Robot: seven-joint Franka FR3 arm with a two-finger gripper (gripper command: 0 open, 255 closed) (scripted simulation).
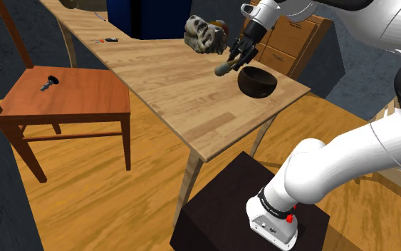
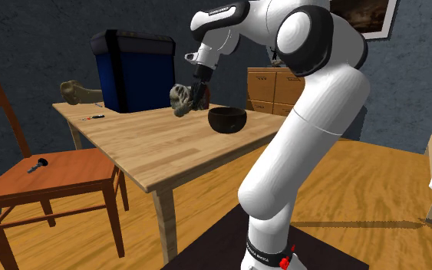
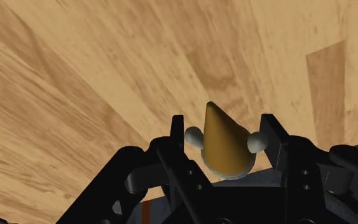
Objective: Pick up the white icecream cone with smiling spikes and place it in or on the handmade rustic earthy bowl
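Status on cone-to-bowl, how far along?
Done: grasp. The claw is shut on the tan cone, which looks lifted off the table. In hand: cone hangs beside the dark bowl, not over it. Left: shift above the bowl, release.

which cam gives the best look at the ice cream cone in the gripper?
Wrist view: the ice cream cone sits clasped in the gripper, brown tip towards the camera, pale knobs on both sides. The shoulder view gives a small greyish stub beside the dark bowl. In the second exterior view it is too small to tell.
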